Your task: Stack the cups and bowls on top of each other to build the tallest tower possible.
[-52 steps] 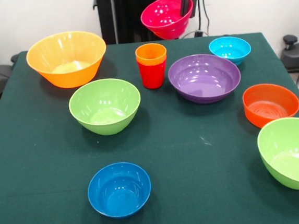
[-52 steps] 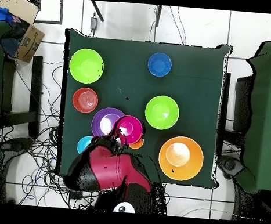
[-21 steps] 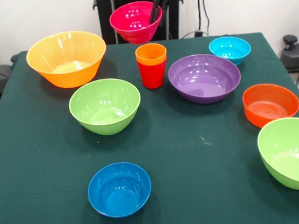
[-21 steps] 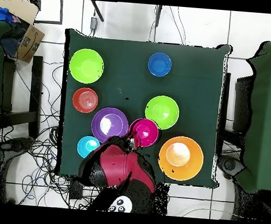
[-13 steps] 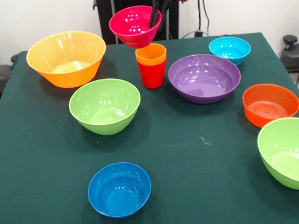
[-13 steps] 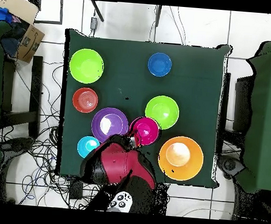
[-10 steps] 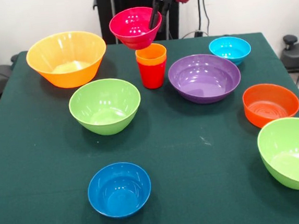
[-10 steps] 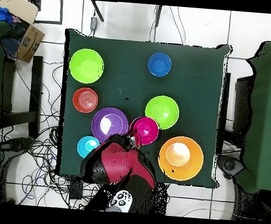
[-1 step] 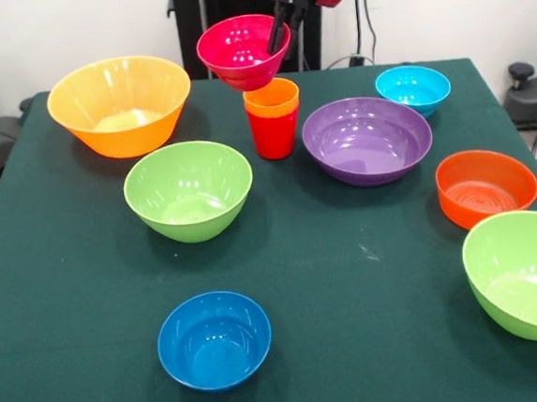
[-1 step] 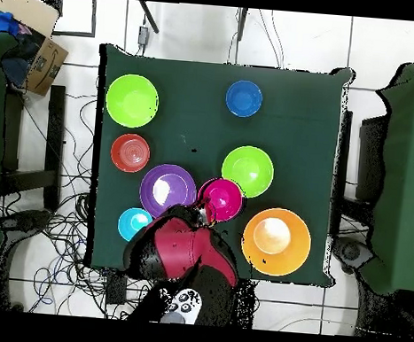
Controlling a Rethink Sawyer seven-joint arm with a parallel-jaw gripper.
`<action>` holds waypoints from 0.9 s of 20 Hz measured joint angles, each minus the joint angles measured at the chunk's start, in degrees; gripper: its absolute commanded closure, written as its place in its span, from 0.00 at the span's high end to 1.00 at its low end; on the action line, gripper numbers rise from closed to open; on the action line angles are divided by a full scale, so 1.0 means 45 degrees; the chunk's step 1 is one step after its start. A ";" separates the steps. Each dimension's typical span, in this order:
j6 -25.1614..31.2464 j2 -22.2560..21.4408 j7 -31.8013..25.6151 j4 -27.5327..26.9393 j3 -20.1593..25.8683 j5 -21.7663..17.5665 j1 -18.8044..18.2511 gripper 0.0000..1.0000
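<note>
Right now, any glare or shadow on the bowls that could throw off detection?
Front view: white glare patches inside the purple bowl and the large yellow-orange bowl, and soft shadows beside each bowl on the green cloth. Overhead view: a bright spot in the purple bowl; the arm covers the pink bowl's near rim.

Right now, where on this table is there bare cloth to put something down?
Widest bare patch: between the dark blue bowl and the lime green bowl. It is crowded around the cups, the purple bowl and the gripper-held pink bowl.
</note>
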 measured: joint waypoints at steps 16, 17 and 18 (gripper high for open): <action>-0.0484 0.0703 0.0000 -0.0605 -0.0574 0.0279 0.1234 0.00; -0.0532 0.0758 0.0000 -0.0631 -0.0646 0.0323 0.1313 0.00; -0.0622 0.0849 0.0000 -0.0666 -0.0774 0.0397 0.1435 0.00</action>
